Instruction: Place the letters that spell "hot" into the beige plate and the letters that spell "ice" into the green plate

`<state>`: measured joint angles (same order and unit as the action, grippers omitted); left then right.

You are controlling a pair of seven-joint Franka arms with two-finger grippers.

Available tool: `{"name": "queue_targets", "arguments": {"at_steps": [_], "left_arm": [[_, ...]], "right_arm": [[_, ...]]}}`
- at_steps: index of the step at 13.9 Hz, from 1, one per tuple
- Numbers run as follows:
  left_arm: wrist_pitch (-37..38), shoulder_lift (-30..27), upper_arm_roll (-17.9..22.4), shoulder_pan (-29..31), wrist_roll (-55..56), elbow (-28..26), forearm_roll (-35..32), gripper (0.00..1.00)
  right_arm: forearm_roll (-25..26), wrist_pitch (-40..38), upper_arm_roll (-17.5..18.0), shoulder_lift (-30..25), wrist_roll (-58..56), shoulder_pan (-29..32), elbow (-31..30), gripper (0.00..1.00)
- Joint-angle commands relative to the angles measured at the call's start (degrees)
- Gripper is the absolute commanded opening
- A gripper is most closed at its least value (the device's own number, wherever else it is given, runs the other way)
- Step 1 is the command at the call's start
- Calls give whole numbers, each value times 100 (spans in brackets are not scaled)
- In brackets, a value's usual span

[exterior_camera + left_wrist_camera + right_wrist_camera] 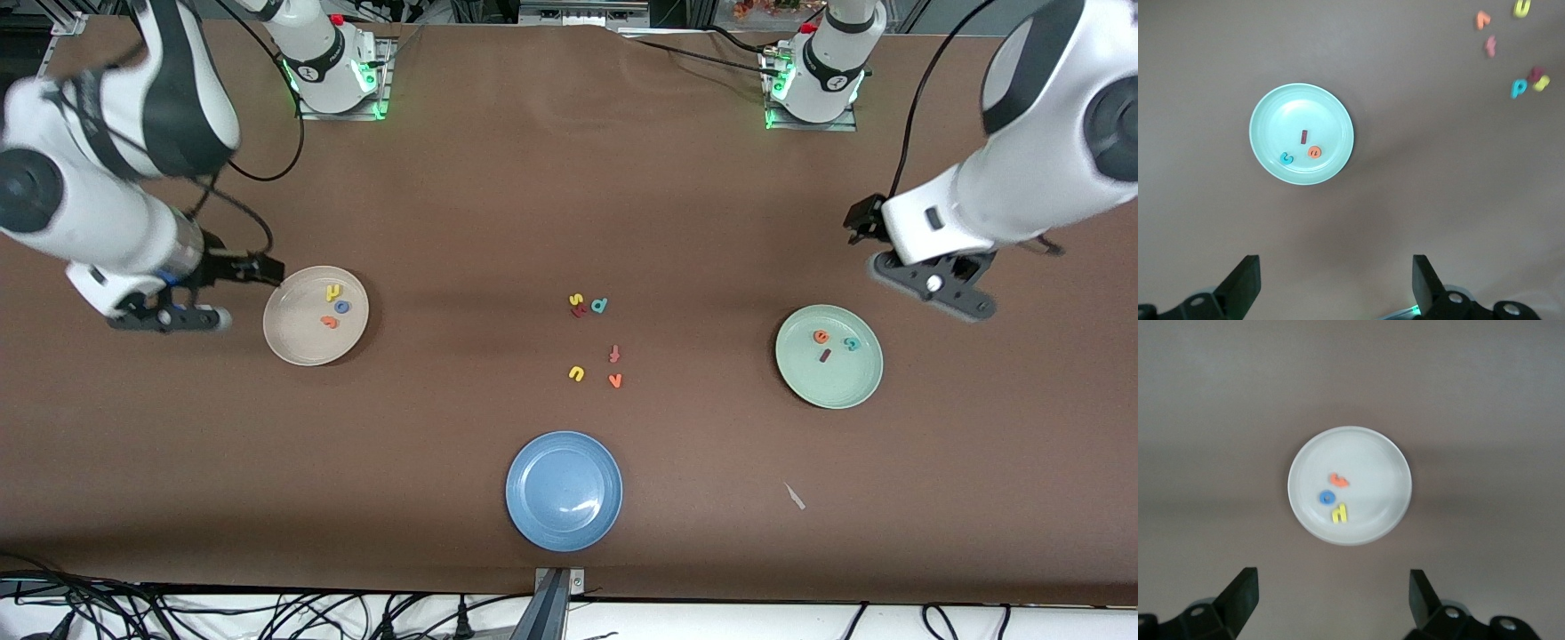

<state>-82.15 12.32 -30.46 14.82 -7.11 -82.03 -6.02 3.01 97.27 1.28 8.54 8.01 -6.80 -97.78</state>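
The h, o and t (333, 305) are lying in the beige plate (293, 342); the i, c and e (834, 343) are lying in the green plate (831, 387). Both the left tool (929, 283) and the right tool (169, 313) are hanging open and empty above the counter (498, 204) beside their plates. Judging the sorting done, both should be lifting straight clear without brushing a rim.

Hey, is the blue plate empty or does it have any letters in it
Empty. The blue plate shows only bare surface in the front view; the loose letters lie on the table farther from the camera.
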Motion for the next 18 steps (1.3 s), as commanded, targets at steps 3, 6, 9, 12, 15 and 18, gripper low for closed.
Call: {"name": "queue_targets", "arguments": {"at_steps": [3, 6, 9, 12, 15, 18], "left_arm": [[-841, -1159, 1742, -575, 139, -1110, 926, 100], [-1726, -1768, 2551, -1243, 157, -2073, 944, 100], [-893, -1234, 2774, -1482, 183, -1179, 875, 100], [-811, -1170, 2774, -1455, 174, -1070, 839, 100], [-811, -1039, 2756, -1490, 209, -869, 839, 100], [-811, -1003, 2756, -1473, 218, -815, 839, 100]], "right_arm": [[121, -814, -567, -888, -125, -401, -23, 100], [68, -465, -585, -1029, -247, -375, 23, 100], [15, -445, -707, -1161, -274, -383, -39, 100], [-327, -454, -936, -1152, -405, -419, -48, 100], [-328, -550, -955, -925, -476, -410, 66, 100], [-363, -806, -946, -678, -415, -384, 497, 100]]}}
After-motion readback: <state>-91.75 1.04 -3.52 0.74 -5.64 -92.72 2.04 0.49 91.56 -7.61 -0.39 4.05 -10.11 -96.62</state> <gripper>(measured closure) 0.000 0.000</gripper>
